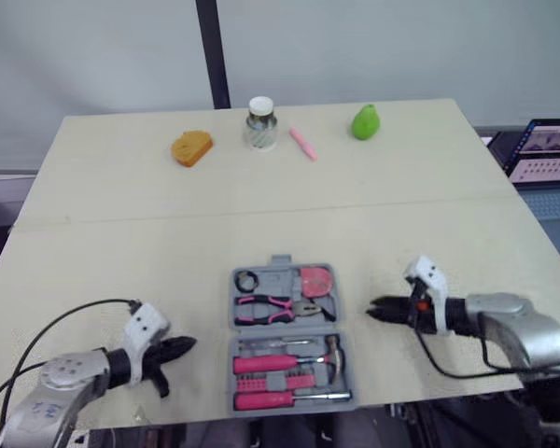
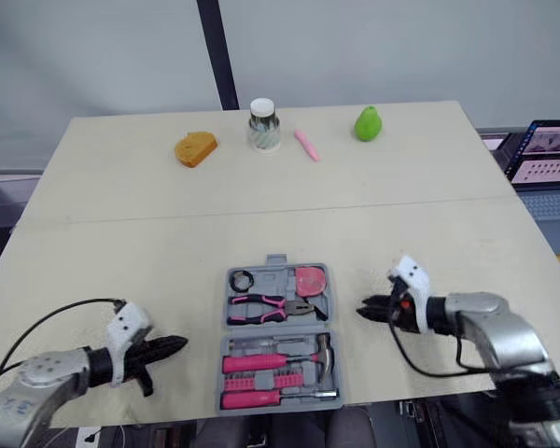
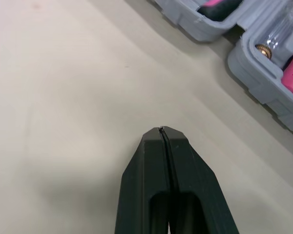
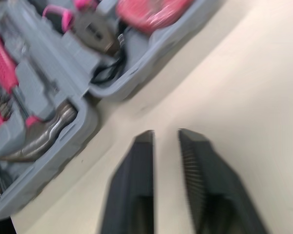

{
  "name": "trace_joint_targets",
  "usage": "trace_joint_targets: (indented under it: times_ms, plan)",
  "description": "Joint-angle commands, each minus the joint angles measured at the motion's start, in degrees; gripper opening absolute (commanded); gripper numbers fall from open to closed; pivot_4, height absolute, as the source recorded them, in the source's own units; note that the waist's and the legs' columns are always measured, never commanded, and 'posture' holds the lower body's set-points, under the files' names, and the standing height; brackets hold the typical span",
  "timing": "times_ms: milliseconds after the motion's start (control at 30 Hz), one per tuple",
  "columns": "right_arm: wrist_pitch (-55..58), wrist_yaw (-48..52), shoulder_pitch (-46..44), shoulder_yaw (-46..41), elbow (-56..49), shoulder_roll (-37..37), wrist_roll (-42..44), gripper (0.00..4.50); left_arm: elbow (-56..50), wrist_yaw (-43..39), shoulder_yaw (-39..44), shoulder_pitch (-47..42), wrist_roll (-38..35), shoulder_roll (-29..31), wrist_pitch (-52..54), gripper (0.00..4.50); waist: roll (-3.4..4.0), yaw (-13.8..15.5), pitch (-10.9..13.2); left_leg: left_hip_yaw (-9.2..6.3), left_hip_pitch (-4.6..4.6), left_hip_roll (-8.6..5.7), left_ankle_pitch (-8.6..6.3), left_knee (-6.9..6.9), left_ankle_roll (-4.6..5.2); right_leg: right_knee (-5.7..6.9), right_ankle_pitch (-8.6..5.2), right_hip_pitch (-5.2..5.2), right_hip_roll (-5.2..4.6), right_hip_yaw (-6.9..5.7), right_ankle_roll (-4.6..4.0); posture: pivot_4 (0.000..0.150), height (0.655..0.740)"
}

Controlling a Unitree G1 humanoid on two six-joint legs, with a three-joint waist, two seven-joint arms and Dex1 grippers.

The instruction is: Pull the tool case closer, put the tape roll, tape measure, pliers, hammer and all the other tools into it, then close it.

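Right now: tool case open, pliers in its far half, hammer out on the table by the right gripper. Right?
No. The hammer is not on the table: it lies in the near half of the tool case, as the left eye view shows. The case is open, pliers in its far half.

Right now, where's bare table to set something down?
Widest bare patch: mid-table, between the open grey plastic tool case and the back row, orange lump to green pear-shaped object. Narrow strips separate case from left pincer and right pincer. Crowded: that back row.
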Motion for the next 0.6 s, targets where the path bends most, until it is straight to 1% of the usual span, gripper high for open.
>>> trace_joint_targets:
  times_ms: [33, 100, 133, 200, 233, 333, 367, 467, 600]
  plan:
    - [8.7, -0.44, -5.71, -2.68, 4.54, 1.58, 4.8, 3.12, -6.17, -4.73, -1.02, 3.44, -3.47, 1.78, 0.63, 0.0, 0.0, -0.13, 0.0, -0.01, -0.01, 0.0, -0.02, 0.0, -0.02, 0.0, -0.01, 0.0, -0.03, 0.01, -0.03, 0.15, 0.74]
    - [13.15, -1.75, -9.01, -3.11, 6.35, 3.03, 6.37, 4.07, -8.45, -5.74, -2.13, 5.24, -5.05, 1.65, 1.45, 0.0, 0.03, -0.55, 0.01, -0.01, -0.05, 0.0, -0.06, -0.01, -0.03, -0.02, -0.02, -0.01, -0.03, 0.0, -0.04, 0.15, 0.74]
    - [15.04, -2.15, -10.28, -3.16, 6.53, 3.85, 7.26, 4.47, -9.37, -6.03, -2.76, 5.89, -5.58, 1.51, 1.67, 0.0, 0.03, -0.7, 0.01, -0.01, -0.05, -0.01, -0.07, -0.03, -0.03, -0.03, -0.03, -0.02, -0.03, -0.01, -0.05, 0.15, 0.74]
    - [19.29, -3.53, -12.73, -2.87, 7.14, 5.75, 8.77, 4.47, -10.3, -6.37, -4.89, 6.5, -5.28, 1.66, 1.83, 0.0, 0.04, -0.76, 0.02, -0.06, -0.13, 0.01, -0.06, -0.04, -0.03, 0.07, -0.03, -0.01, 0.1, -0.08, -0.07, 0.15, 0.74]
    - [21.04, -4.16, -13.57, -2.72, 7.48, 6.43, 9.16, 4.47, -10.38, -6.37, -5.89, 6.46, -4.86, 1.71, 1.79, 0.0, 0.04, -0.8, 0.02, -0.06, -0.2, 0.01, -0.06, -0.03, -0.03, 0.12, -0.03, -0.06, 0.42, -0.15, -0.07, 0.15, 0.74]
    - [24.38, -5.4, -15.68, -1.58, 9.46, 8.27, 9.21, 4.47, -9.82, -5.45, -9.43, 5.05, -3.37, 0.99, 1.6, 0.0, 0.04, -0.73, 0.02, -0.04, -0.28, -0.01, -0.04, 0.01, 0.01, 0.12, -0.02, -0.07, 0.51, -0.23, -0.03, 0.15, 0.74]
    - [25.05, -5.93, -16.51, -1.42, 10.59, 9.11, 9.13, 4.47, -9.83, -5.03, -10.6, 4.49, -3.01, 0.7, 1.7, 0.0, 0.04, -0.74, 0.02, -0.06, -0.31, -0.03, -0.03, 0.02, 0.02, 0.12, -0.01, -0.07, 0.51, -0.23, -0.01, 0.15, 0.74]
    - [26.13, -8.41, -19.32, -1.33, 14.57, 12.35, 8.29, 4.47, -8.13, -3.92, -15.63, 3.43, 1.67, 1.73, 1.06, 0.0, 0.05, -0.88, 0.02, -0.02, -0.39, -0.08, 0.0, 0.07, 0.09, 0.11, 0.04, -0.14, 0.52, -0.19, 0.07, 0.15, 0.74]
    - [24.96, -8.43, -20.38, -0.49, 18.11, 14.39, 7.34, 4.47, -5.32, -3.07, -18.89, 3.08, 4.96, 1.92, -0.62, 0.0, 0.13, -0.96, -0.03, -0.01, -0.39, -0.07, 0.07, 0.06, 0.07, 0.21, 0.04, -0.19, 0.52, -0.17, 0.07, 0.15, 0.74]
